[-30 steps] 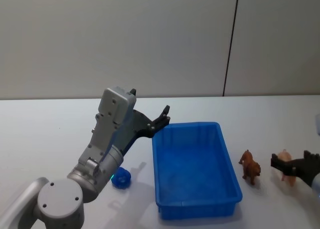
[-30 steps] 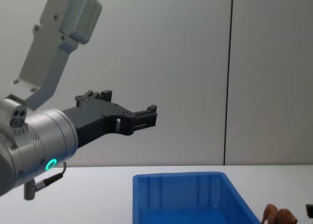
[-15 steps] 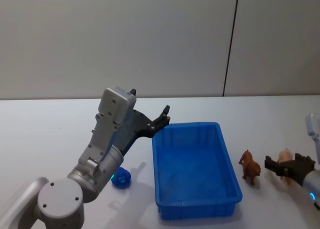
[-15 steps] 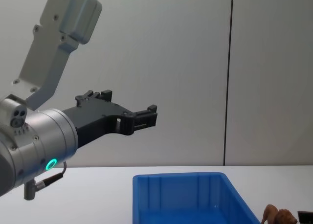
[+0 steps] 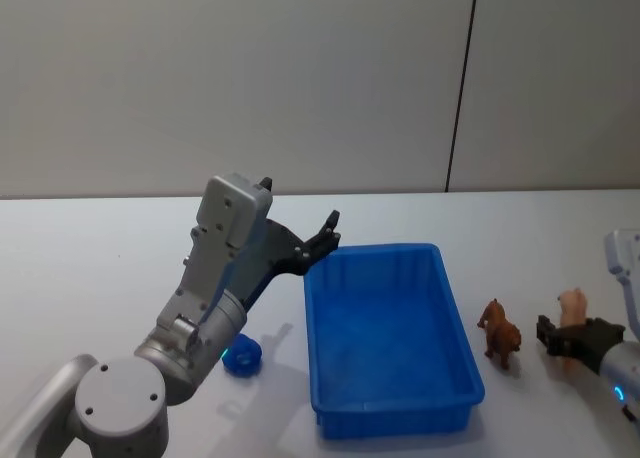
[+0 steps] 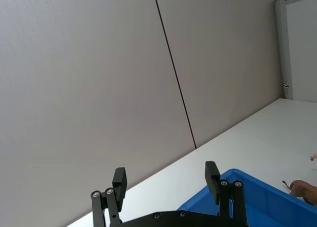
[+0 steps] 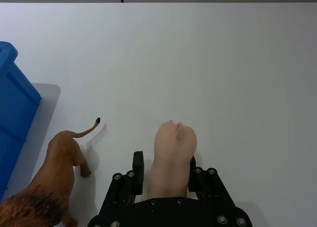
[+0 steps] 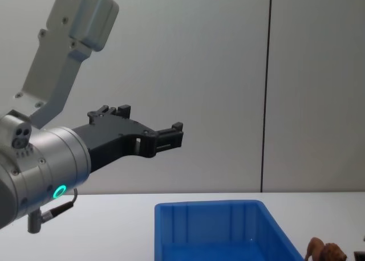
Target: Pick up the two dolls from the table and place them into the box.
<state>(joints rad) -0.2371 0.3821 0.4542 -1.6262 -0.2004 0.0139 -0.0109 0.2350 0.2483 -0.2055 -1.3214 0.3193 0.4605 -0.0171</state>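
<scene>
Pink doll (image 7: pixel 172 142) between right tool's closing fingers; left tool (image 5: pixel 333 230) above box (image 5: pixel 395 418).

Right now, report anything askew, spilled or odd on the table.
The pink doll is upright between the right gripper's fingers, standing like the brown doll beside the box. A small blue object lies left of the box. The left gripper hangs open, idle.

White table (image 5: pixel 100 248) bears the blue box (image 5: pixel 395 420) and brown doll (image 5: pixel 500 334).
</scene>
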